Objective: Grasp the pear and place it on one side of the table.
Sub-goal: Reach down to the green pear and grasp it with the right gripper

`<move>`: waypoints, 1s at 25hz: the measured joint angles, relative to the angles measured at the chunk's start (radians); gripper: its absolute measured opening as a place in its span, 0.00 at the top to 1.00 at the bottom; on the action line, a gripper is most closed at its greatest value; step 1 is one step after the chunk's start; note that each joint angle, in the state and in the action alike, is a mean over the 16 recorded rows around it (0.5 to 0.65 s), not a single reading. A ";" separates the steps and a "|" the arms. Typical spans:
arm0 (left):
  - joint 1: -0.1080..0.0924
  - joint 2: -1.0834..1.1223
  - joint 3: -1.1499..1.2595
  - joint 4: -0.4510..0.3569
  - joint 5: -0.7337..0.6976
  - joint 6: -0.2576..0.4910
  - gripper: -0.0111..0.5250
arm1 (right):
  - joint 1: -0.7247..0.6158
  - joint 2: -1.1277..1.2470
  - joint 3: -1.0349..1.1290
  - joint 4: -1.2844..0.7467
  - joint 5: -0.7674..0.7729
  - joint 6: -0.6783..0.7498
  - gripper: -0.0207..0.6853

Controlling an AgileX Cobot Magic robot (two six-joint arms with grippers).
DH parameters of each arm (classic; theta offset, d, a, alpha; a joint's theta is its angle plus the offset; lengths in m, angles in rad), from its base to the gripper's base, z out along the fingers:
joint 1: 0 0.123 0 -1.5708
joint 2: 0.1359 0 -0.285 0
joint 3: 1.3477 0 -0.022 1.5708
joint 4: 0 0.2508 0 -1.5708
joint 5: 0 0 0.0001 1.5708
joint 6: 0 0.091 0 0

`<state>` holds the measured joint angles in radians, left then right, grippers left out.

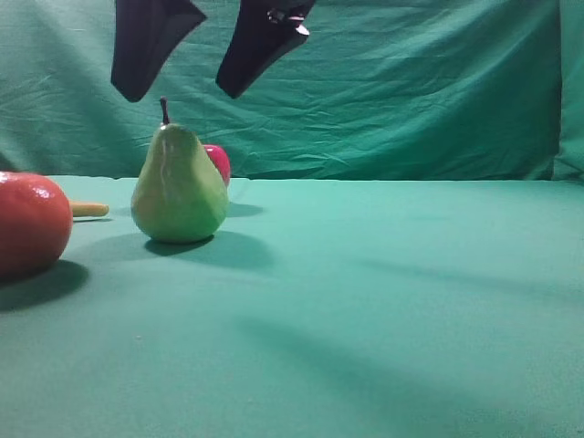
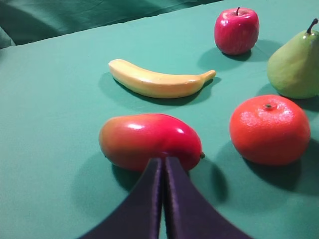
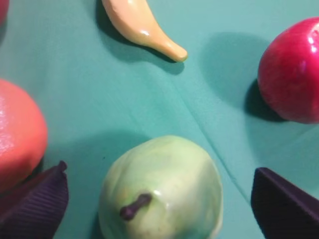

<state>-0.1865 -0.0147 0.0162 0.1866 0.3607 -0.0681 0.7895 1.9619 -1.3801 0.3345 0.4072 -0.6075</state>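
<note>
The yellow-green pear [image 1: 179, 187] stands upright on the teal table [image 1: 392, 301], left of centre. My right gripper [image 1: 182, 95] hangs open above it, with one dark finger on each side of the stem. In the right wrist view the pear [image 3: 164, 184] lies straight below, between the spread fingers of my right gripper [image 3: 158, 172], and they do not touch it. My left gripper [image 2: 163, 160] is shut and empty, just in front of a red mango [image 2: 149, 139]. The pear [image 2: 295, 67] is at the right edge of that view. My left gripper does not show in the exterior view.
A large orange-red fruit [image 1: 27, 224] sits left of the pear, also seen in both wrist views [image 2: 269, 129] [image 3: 17, 134]. A red apple [image 1: 219, 162] [image 2: 236, 30] stands behind the pear. A yellow banana [image 2: 157, 80] [image 3: 142, 27] lies nearby. A wrinkled backdrop [image 1: 411, 91] closes the back.
</note>
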 joint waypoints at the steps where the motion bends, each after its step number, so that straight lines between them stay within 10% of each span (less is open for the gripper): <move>1: 0.000 0.000 0.000 0.000 0.000 0.000 0.98 | -0.001 0.014 -0.006 -0.001 -0.007 0.000 0.04; 25: 0.000 0.000 0.000 0.000 0.000 0.000 0.98 | -0.269 -0.214 0.076 -0.040 0.146 0.102 0.33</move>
<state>-0.1865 -0.0147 0.0162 0.1866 0.3607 -0.0681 0.5209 1.7479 -1.3042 0.2945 0.5528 -0.5054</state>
